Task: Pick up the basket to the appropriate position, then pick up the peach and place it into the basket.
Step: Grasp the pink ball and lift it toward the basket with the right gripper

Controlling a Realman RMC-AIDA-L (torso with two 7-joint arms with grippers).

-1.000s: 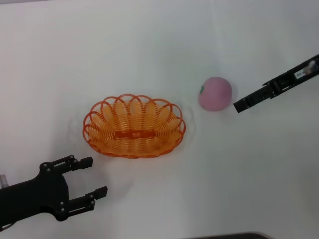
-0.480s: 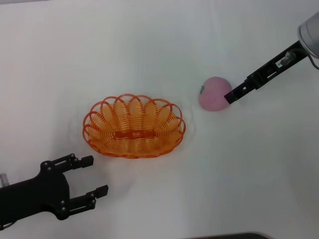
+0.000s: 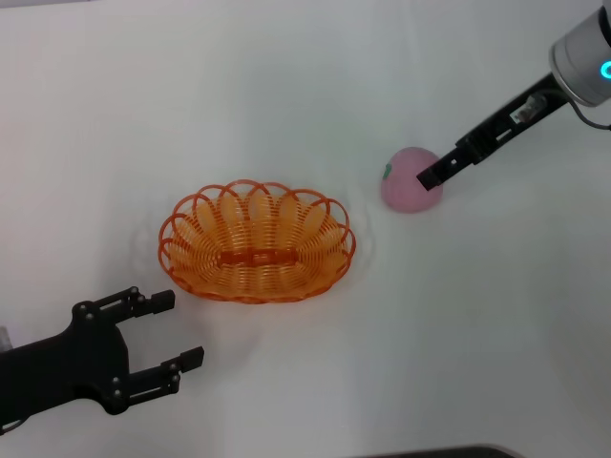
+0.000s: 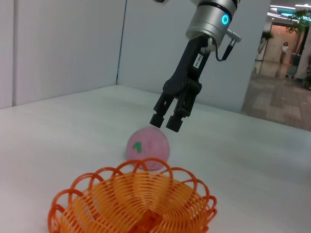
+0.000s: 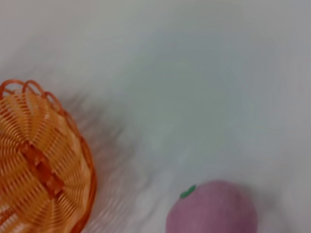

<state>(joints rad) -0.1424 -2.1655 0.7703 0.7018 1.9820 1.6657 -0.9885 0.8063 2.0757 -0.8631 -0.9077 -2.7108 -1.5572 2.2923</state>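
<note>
The orange basket (image 3: 256, 240) sits on the white table, left of centre, and also shows in the left wrist view (image 4: 136, 204) and the right wrist view (image 5: 39, 184). The pink peach (image 3: 406, 181) lies to its right on the table; it also shows in the left wrist view (image 4: 148, 148) and the right wrist view (image 5: 211, 208). My right gripper (image 3: 431, 175) hangs just above the peach, not touching it; in the left wrist view (image 4: 165, 121) its fingers stand a little apart and empty. My left gripper (image 3: 170, 329) is open and empty near the basket's front left.
The white table (image 3: 286, 95) spreads on all sides of the basket and peach. A dark edge (image 3: 439, 452) shows at the front of the head view. A wall and a hallway lie beyond the table in the left wrist view.
My right gripper has moved left and toward the back from beside the peach to just over it. My left gripper has shifted slightly to the left. Basket and peach have not moved.
</note>
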